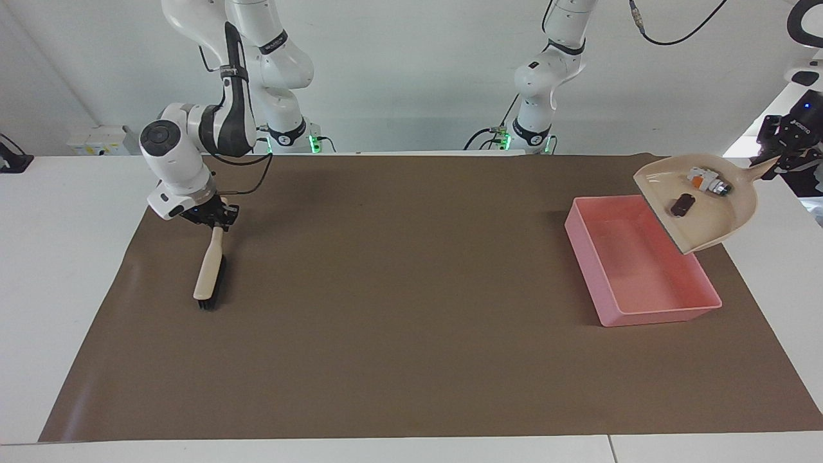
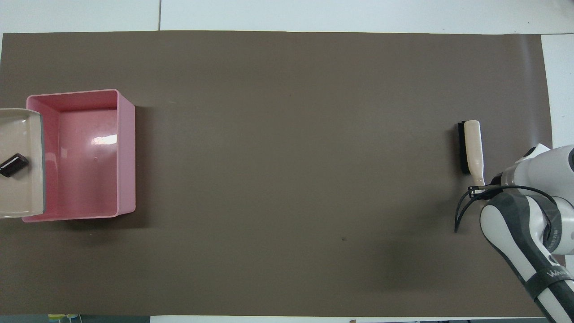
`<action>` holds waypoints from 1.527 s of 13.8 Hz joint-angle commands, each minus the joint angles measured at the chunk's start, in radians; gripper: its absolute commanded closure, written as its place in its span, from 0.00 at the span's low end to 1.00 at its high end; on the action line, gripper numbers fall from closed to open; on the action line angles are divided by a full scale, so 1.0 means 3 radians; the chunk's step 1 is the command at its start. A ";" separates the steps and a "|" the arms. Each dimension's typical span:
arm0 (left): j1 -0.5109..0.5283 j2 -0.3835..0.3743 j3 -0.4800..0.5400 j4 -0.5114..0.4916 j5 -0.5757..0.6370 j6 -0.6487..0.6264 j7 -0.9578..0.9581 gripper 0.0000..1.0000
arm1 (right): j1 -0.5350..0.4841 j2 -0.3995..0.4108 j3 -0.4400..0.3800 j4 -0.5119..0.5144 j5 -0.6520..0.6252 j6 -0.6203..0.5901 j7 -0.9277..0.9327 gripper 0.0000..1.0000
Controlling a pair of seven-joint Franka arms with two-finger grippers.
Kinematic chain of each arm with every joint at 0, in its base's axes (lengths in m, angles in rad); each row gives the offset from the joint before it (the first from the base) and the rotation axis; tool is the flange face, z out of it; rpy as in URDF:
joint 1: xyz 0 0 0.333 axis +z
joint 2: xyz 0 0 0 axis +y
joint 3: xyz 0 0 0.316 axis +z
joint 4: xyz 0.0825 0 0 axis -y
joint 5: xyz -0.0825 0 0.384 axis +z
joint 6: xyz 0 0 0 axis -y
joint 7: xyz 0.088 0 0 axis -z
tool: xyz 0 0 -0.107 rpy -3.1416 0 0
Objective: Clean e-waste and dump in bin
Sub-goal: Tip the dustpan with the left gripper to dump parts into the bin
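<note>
My left gripper [image 1: 777, 162] is shut on the handle of a beige dustpan [image 1: 710, 222]. It holds the pan up in the air, tilted, with its open lip over the edge of the pink bin [image 1: 662, 315] at the left arm's end of the table. In the pan lie the e-waste pieces: a white-and-orange block [image 1: 706, 181] near the handle and a dark cylinder [image 1: 682, 205] closer to the lip. The overhead view shows only part of the dustpan [image 2: 24, 188], with the cylinder [image 2: 13, 164] in it, beside the bin [image 2: 127, 152], which has nothing in it.
My right gripper [image 1: 212, 222] is shut on the handle of a beige brush [image 1: 209, 270] with black bristles. The brush's tip rests on the brown mat [image 1: 398, 308] at the right arm's end. In the overhead view, the brush [image 2: 471, 146] pokes out from under the right wrist.
</note>
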 commanded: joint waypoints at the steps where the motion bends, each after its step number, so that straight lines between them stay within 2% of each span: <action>1: -0.0267 0.0037 0.0005 0.0082 0.0449 0.0018 -0.0002 1.00 | -0.0043 -0.0032 0.0040 -0.0037 0.0006 0.0006 -0.0073 0.00; 3: -0.0340 0.0027 0.0010 0.0081 0.0548 -0.0007 -0.0256 1.00 | -0.0028 -0.0022 0.0040 0.0080 0.0016 -0.0167 -0.0073 0.00; 6: -0.0452 -0.0004 0.0005 0.0081 0.0711 -0.0013 -0.0426 1.00 | 0.0049 -0.0068 0.0086 0.0427 0.0027 -0.0525 -0.0042 0.00; 9: -0.0498 -0.0009 0.0010 0.0092 0.0788 -0.0028 -0.0498 1.00 | 0.0136 -0.0139 0.0097 0.0729 0.0027 -0.0633 -0.0032 0.00; 13: -0.0728 -0.0014 0.0005 0.0076 0.1269 -0.0013 -0.0815 1.00 | 0.0131 -0.0303 0.0239 0.1168 0.0317 -0.0970 0.0177 0.00; 16: -0.0759 -0.0014 0.0005 0.0087 0.1386 0.0008 -0.0820 1.00 | 0.0131 -0.0176 0.0265 0.1873 0.0323 -0.1649 0.0560 0.00; 19: -0.0876 -0.0065 -0.0010 0.0102 0.1341 -0.0053 -0.0785 1.00 | 0.0090 0.0166 0.0265 0.2726 0.0349 -0.2314 0.0648 0.00; 20: -0.0892 -0.0091 -0.0010 0.0102 0.1194 -0.0084 -0.0785 1.00 | 0.0075 0.0243 0.0265 0.2901 0.0349 -0.2422 0.0648 0.00; 21: -0.0892 -0.0121 -0.0015 0.0097 0.0929 -0.0099 -0.0790 1.00 | 0.0065 0.0264 0.0260 0.2933 0.0339 -0.2408 0.0643 0.00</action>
